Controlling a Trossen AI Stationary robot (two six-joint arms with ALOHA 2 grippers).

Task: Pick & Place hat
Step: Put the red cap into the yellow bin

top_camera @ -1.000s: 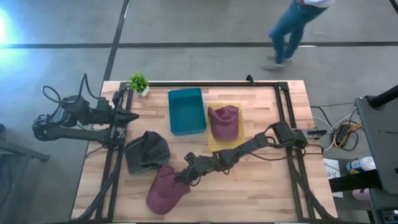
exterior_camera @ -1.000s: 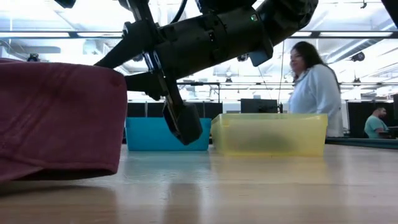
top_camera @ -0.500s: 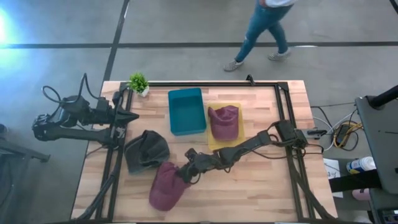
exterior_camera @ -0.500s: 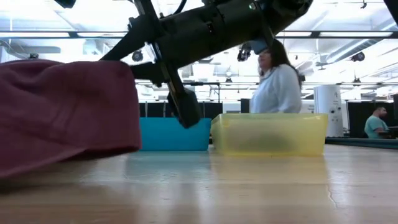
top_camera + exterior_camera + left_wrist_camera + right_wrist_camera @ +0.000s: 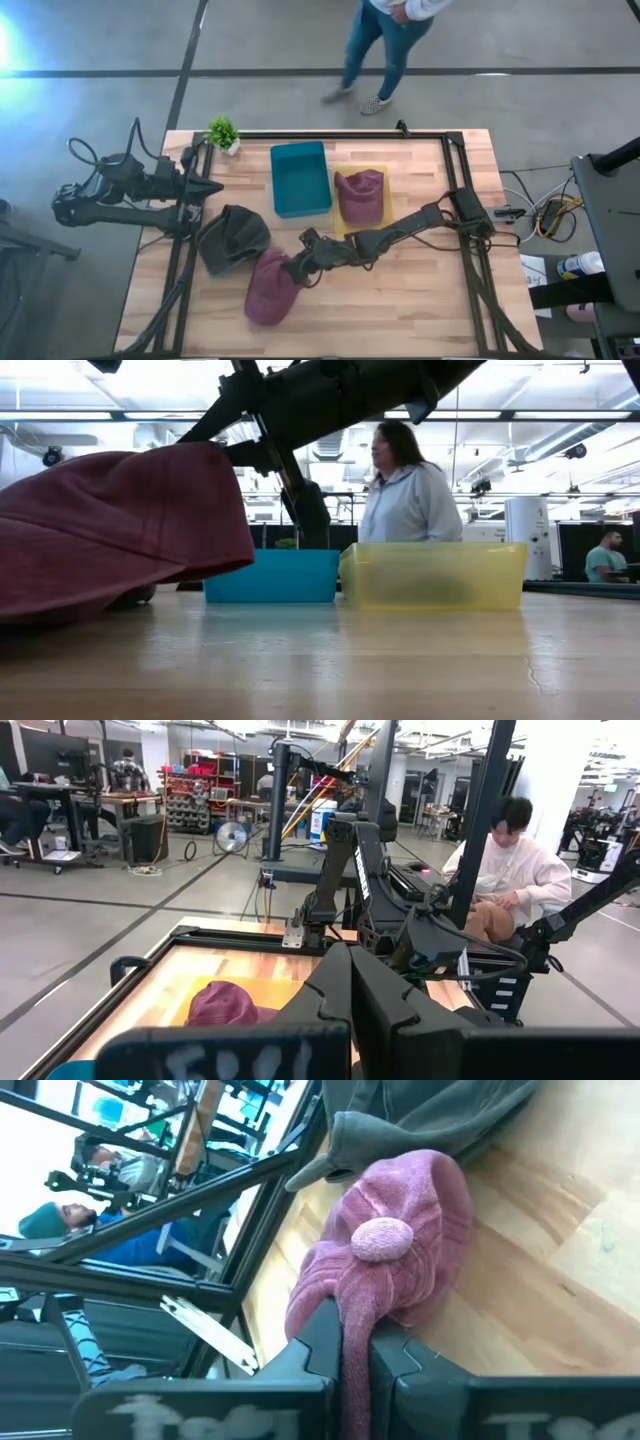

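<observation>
A maroon hat [image 5: 268, 290] with a button on its crown [image 5: 380, 1238] lies near the table's near edge, beside a grey hat [image 5: 233, 238] that rests flat on the wood. My right gripper [image 5: 298, 270] is shut on the maroon hat's edge. In the low view the maroon hat [image 5: 110, 530] is tipped, its right side raised. A second maroon hat [image 5: 360, 196] sits in the yellow bin [image 5: 381, 229]. My left gripper [image 5: 205, 187] waits shut at the table's left edge, touching nothing. My right gripper pinches a fold of the maroon hat's edge [image 5: 352, 1342] between its two fingers, coming in at a slant from the table's right. The held side is lifted off the wood, while the hat's opposite side [image 5: 55, 605] still rests on the table.
A teal bin [image 5: 300, 178] stands next to the yellow bin toward the far edge. A small green plant [image 5: 222, 132] sits at the far left corner. Black frame rails [image 5: 465, 200] run along both sides. A person [image 5: 385, 40] walks beyond the far edge.
My right gripper has moved up and toward the far edge, staying shut on the maroon hat. The hat has slid with it toward the grey hat, and its held side has risen off the table while the other side stayed down. The person behind walked leftward.
</observation>
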